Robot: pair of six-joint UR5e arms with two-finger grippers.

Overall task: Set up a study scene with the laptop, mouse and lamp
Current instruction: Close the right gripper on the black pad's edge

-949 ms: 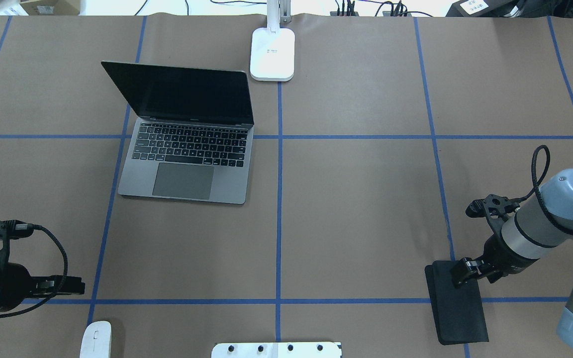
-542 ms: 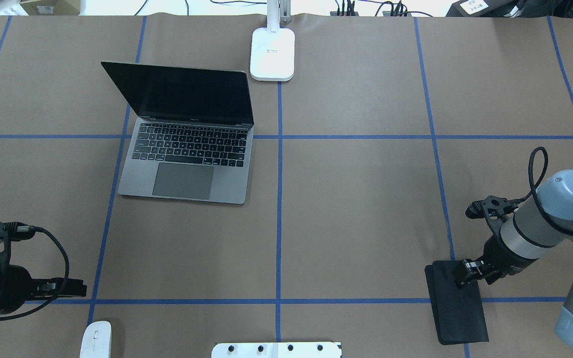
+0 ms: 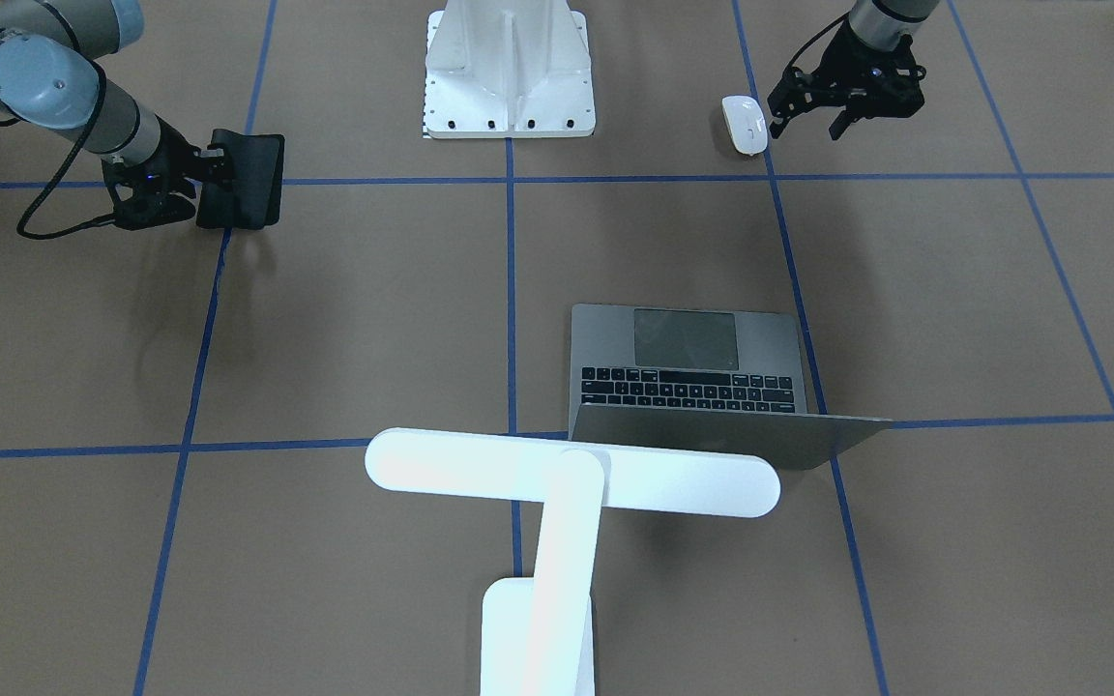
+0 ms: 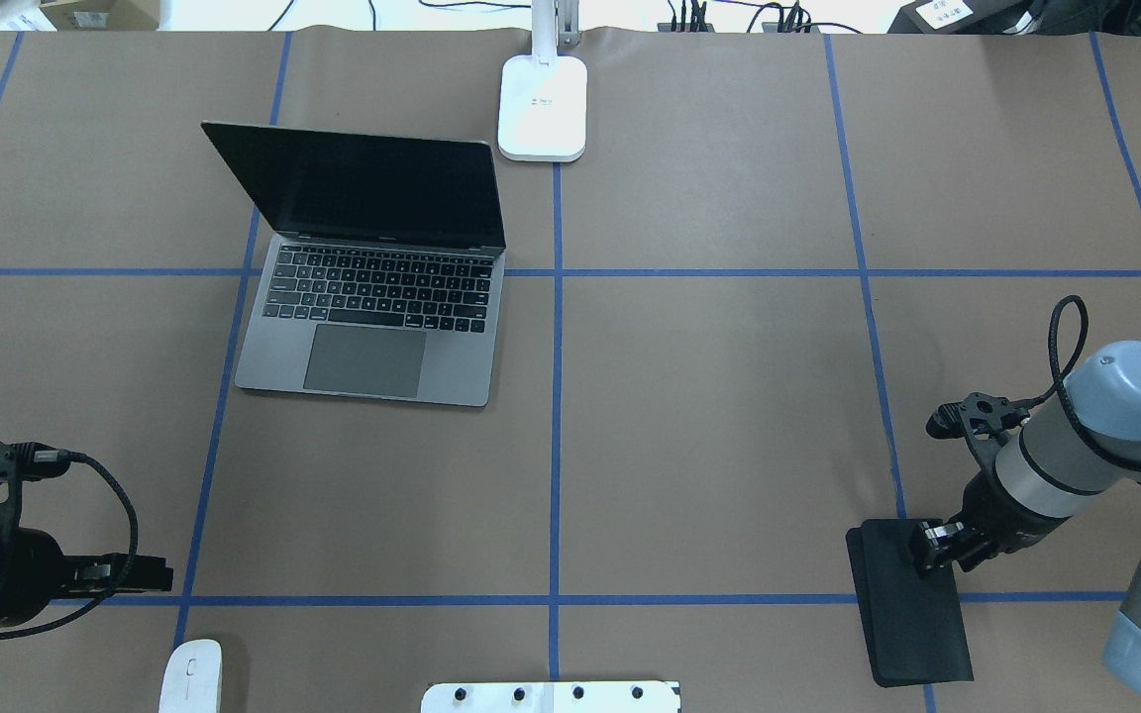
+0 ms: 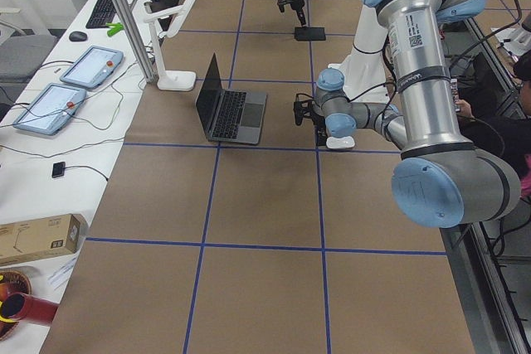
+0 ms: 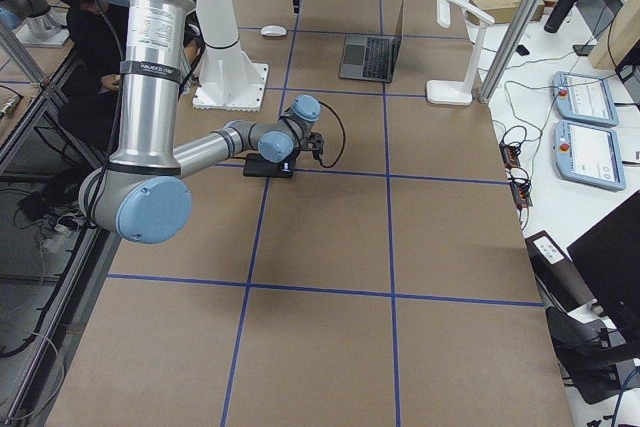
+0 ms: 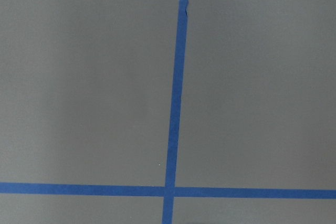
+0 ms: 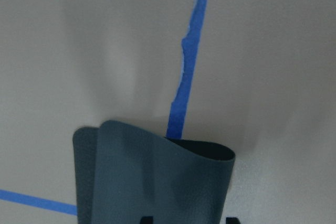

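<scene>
On the robot's right side of the table [image 4: 729, 426], the right gripper [image 4: 930, 552] is down at the far end of the mouse pad [image 4: 912, 619], but it does not have it yet: the jaws are still part open around the pad's edge. The wrist camera shows that black edge curled up off the paper in a soft fold (right over a ragged stretch of blue tape). The rest of the pad lies flat, across a tape line near the robot's edge.

Over on the other side, the left gripper [image 4: 153, 572] hangs clear of the table, pointing almost straight down. Whether its jaws are apart or together, I cannot tell, since its own camera sees only brown paper and crossed tape lines [image 7: 170, 187]. The mouse [image 4: 191, 676] sits just beside it, untouched, close to the robot's edge and well left of the white pedestal [image 4: 551, 696].

The laptop [image 4: 372, 332] stands open in the left half, screen dark, keyboard facing the robot. The lamp [image 4: 542, 109] is upright at the far edge, its base on the centre line, just beside the laptop's far right corner.
</scene>
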